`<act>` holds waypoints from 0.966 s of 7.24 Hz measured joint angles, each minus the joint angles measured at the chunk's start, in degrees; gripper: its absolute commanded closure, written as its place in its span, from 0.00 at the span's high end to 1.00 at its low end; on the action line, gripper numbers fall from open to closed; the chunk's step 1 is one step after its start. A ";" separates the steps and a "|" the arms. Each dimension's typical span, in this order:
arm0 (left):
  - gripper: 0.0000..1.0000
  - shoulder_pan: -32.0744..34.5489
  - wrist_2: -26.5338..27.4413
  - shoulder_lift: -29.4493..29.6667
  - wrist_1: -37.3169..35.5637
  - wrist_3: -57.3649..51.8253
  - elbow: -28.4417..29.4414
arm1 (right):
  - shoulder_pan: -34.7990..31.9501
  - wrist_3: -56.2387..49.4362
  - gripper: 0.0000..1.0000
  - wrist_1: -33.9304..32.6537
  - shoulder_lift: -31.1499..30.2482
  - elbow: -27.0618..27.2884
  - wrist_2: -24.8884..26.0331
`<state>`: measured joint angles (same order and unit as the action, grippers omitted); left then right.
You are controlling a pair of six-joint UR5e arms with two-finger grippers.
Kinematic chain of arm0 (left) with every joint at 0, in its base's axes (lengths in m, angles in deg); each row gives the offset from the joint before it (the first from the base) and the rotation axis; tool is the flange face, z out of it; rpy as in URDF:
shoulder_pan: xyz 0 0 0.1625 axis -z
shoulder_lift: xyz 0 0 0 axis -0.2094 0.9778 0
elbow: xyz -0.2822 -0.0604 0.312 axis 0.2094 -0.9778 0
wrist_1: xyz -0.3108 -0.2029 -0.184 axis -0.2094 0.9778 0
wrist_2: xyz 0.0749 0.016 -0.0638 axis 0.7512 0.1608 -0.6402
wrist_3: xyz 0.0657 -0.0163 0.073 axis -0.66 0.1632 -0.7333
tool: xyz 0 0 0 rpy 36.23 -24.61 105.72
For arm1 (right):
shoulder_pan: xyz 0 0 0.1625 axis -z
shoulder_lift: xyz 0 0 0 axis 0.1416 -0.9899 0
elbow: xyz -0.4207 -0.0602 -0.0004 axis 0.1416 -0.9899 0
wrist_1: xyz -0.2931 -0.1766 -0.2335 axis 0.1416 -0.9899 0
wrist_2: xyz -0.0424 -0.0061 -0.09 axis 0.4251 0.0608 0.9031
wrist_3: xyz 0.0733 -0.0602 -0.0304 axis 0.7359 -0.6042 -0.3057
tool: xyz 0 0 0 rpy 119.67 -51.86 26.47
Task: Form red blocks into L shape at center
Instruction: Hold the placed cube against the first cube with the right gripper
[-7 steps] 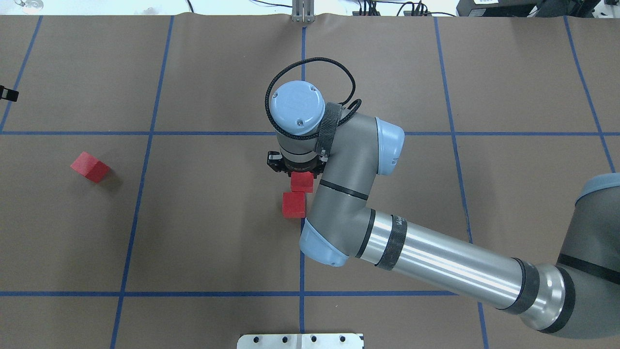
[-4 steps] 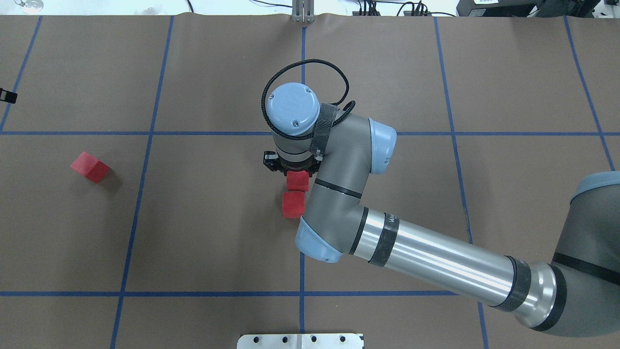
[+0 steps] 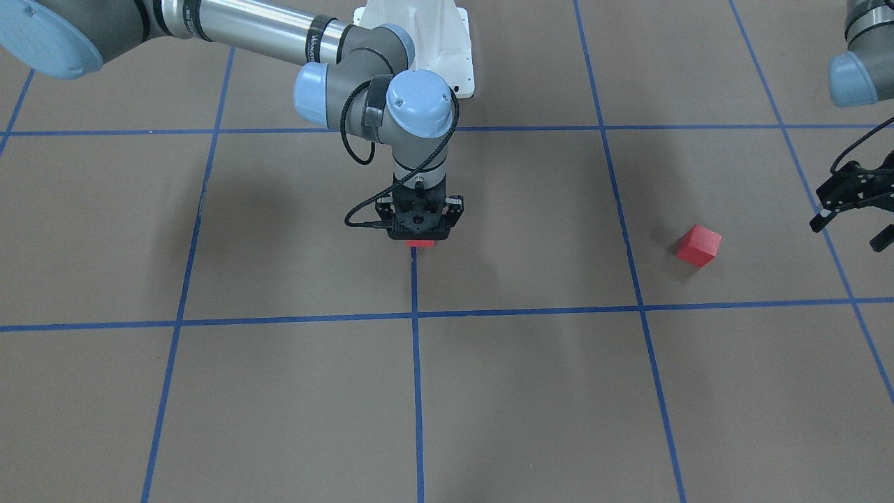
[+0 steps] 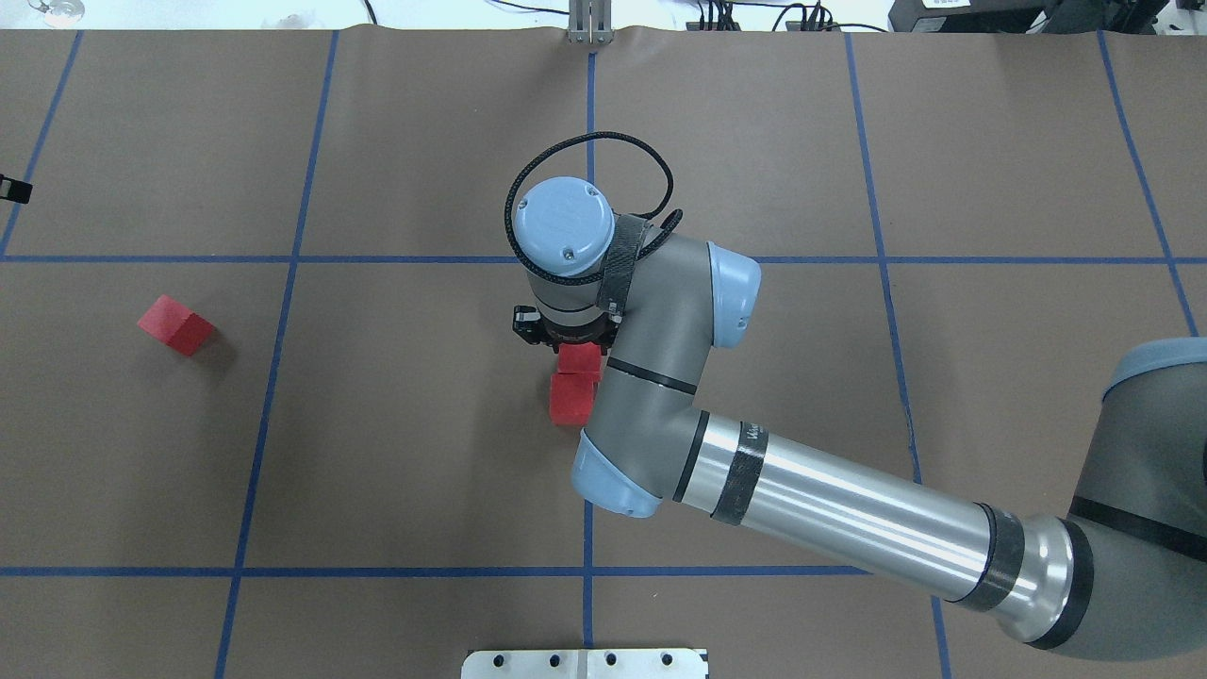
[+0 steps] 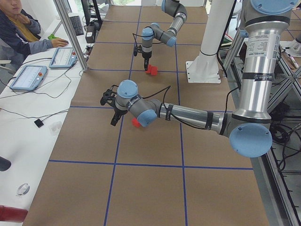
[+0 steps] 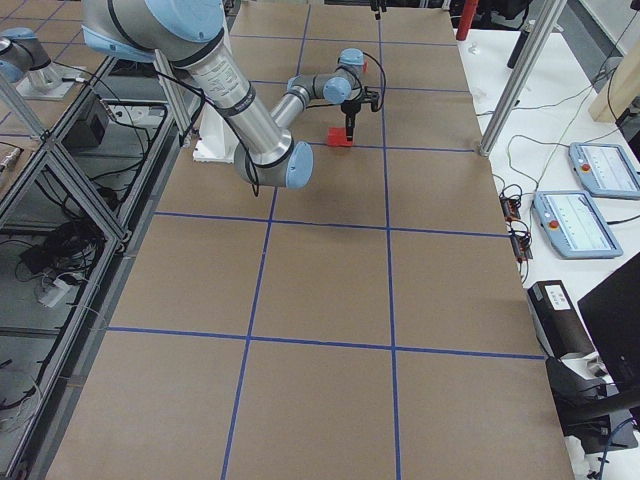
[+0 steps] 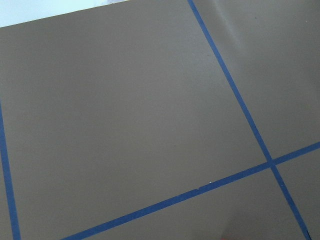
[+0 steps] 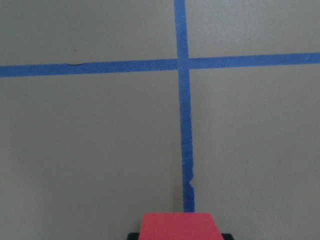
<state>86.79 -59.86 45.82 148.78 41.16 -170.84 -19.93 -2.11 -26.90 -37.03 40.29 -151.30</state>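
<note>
Front-facing view: the right pincer grips a red block over the middle blue line. A lone block lies well off that line, near the released left pincer. Overhead: a second block sits just beside the gripped one, against that line.

Right gripper straight down, clamped; left gripper splayed.

R wrist view: gripped red block cut off at 6 o'clock edge. Overhead: 2nd red block visible on gripped one's 6 o'clock side; left gripper cropped at 9 o'clock.
</note>
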 measured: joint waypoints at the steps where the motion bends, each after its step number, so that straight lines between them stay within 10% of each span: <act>1: 1.00 0.00 0.00 0.01 0.00 -0.01 0.00 | 0.17 0.12 0.06 0.01 0.20 -0.15 0.00; 7: 1.00 0.00 0.00 0.02 0.00 -0.01 0.04 | 0.38 -0.14 0.22 0.00 1.21 -1.59 -0.10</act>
<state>86.79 -59.86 45.84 148.78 41.15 -170.80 -19.55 -2.25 -26.89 -35.83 38.71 -151.39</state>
